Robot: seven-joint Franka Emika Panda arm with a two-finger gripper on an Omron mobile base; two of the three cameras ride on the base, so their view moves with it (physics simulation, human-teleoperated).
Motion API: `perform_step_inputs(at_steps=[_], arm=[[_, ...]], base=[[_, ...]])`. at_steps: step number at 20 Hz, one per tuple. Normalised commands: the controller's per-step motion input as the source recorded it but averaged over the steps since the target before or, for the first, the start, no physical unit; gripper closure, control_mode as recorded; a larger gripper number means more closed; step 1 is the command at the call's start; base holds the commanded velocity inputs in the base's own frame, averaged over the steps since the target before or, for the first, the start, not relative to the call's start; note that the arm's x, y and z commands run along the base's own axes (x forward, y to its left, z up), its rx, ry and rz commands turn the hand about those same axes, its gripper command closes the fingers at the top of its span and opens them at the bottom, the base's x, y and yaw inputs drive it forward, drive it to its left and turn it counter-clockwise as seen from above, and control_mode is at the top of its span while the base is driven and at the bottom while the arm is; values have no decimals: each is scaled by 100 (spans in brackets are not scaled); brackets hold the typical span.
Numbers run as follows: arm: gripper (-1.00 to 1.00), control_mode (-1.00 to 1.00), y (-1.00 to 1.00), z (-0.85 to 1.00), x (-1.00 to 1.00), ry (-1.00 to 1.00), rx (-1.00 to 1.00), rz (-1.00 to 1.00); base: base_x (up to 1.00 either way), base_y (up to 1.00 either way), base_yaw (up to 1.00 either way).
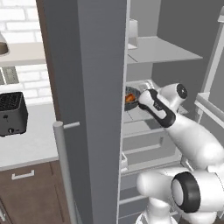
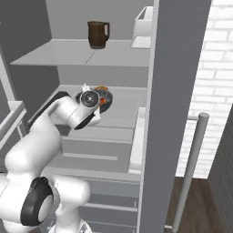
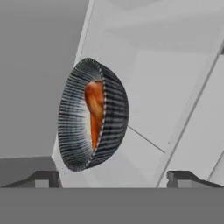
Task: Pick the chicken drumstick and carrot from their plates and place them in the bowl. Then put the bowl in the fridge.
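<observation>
**Bowl on the fridge shelf, jaws released**

Bowl (image 3: 94, 114) sits at centre-left of the hand view, seen rolled onto its side by the camera's tilt: dark ribbed outer wall, pale inside, with the orange carrot (image 3: 93, 118) lying in it. A reddish-brown patch at the top of the orange mass may be the chicken drumstick, but the hand view does not separate the two clearly. The two dark finger tips of the gripper (image 3: 114, 178) rise at the bottom of that view, one at lower left and one at lower right, set wide apart with nothing between them; the bowl lies beyond them, not touched.

In the left base view the bowl (image 1: 131, 97) shows at the middle of the frame, resting on a pale shelf inside the open fridge (image 1: 151, 48), partly hidden by the arm's dark wrist just to its right. The fridge door (image 1: 87, 109) fills the centre-left, its bar handle (image 1: 63, 170) at lower left, and a black toaster (image 1: 12, 113) stands on the worktop (image 1: 30, 144) at far left.

In the right base view the bowl (image 2: 103, 98) peeks out behind the wrist at upper centre, and a brown jug (image 2: 97, 33) stands on the shelf above.
</observation>
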Motion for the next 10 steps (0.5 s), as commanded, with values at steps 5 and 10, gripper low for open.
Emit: perform_step_inputs(at_steps=[5,10], arm=[[-100,-100,-8,100,-96,4,0,0],[-100,-100,-6,91,-100,24,-1,0]], base=[[0,0,0],[0,0,0]])
